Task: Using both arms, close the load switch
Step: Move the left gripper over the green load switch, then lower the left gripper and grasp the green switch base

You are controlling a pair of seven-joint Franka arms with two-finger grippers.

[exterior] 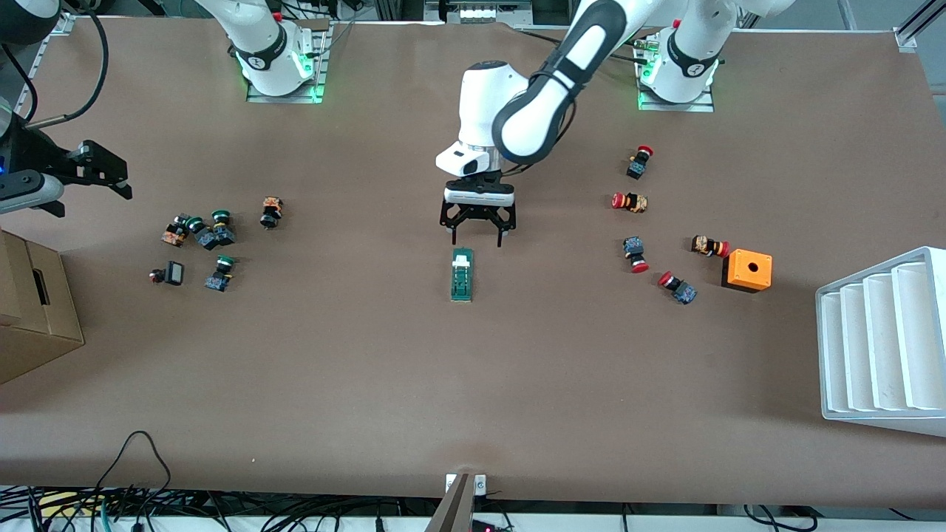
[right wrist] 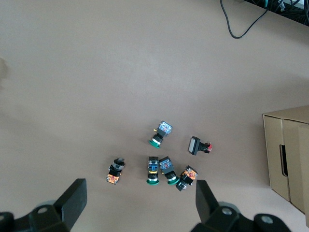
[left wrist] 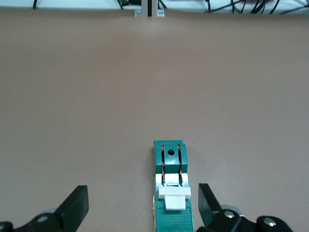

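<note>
Switch (exterior: 463, 275) lies mid-table on the matte brown tabletop (exterior: 473, 369) — narrow green block, white end piece toward the robots' bases, ribbed middle, two copper strips visible in the left wrist view. Left gripper (exterior: 477, 238) hangs just over its white end, black fingers spread wide, holding nothing. Right gripper (exterior: 92, 181) waits over its end of the table, above green-capped buttons (exterior: 214, 233) — also wide open, empty.

Green load switch (exterior: 463, 275), white end
</note>
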